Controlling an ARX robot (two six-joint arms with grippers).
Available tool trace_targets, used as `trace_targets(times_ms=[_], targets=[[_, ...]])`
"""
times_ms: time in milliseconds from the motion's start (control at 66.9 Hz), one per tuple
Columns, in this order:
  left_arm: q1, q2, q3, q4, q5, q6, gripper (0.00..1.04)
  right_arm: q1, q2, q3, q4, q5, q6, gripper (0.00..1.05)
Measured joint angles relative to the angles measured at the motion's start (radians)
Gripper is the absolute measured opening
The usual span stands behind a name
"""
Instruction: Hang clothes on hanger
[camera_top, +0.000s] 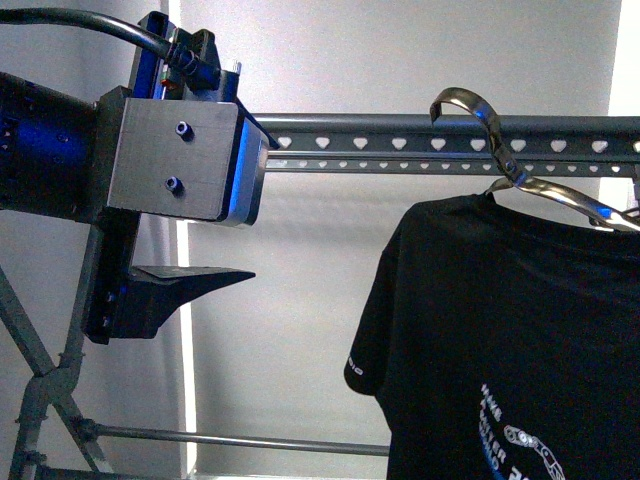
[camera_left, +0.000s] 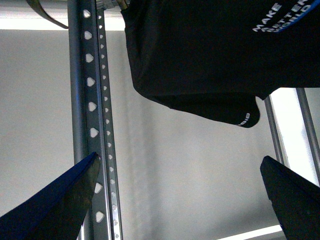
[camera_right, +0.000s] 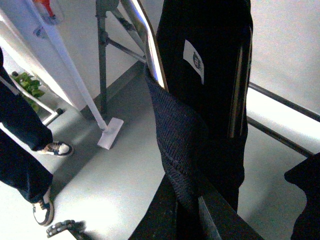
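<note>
Jaws wide and empty on the left gripper (camera_left: 180, 162); right gripper (camera_right: 250, 200) at the shirt (camera_top: 510, 330), grip unclear. Hook (camera_top: 480, 104) looks over the rail (camera_top: 350, 125); next, ease off cleanly.

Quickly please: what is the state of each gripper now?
Left gripper: open, holding nothing.
Right gripper: cannot be told; the T-shirt lies between its fingers.
</note>
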Motion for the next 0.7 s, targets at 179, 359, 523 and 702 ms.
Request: trace_targets(times_ms=[179,359,523,702], targets=[[0.105,-0.006,0.041,0.267,-0.497,-0.621,0.98,0.036,0.001,-0.018,0.069,0.056,0.140,0.05],[0.127,-0.059,0.103,0.201,-0.616,-1.554,0.98,0.040,0.008,-0.024,0.151,0.080,0.360,0.05],[0.115,-0.056,0.100,0.199,-0.608,-1.857,0.98,0.036,0.020,0.003,0.215,0.062,0.524,0.05],[0.117,-0.053,0.096,0.217,-0.552,-1.967,0.98,-0.003,0.065,0.085,0.258,0.075,0.733,0.05]])
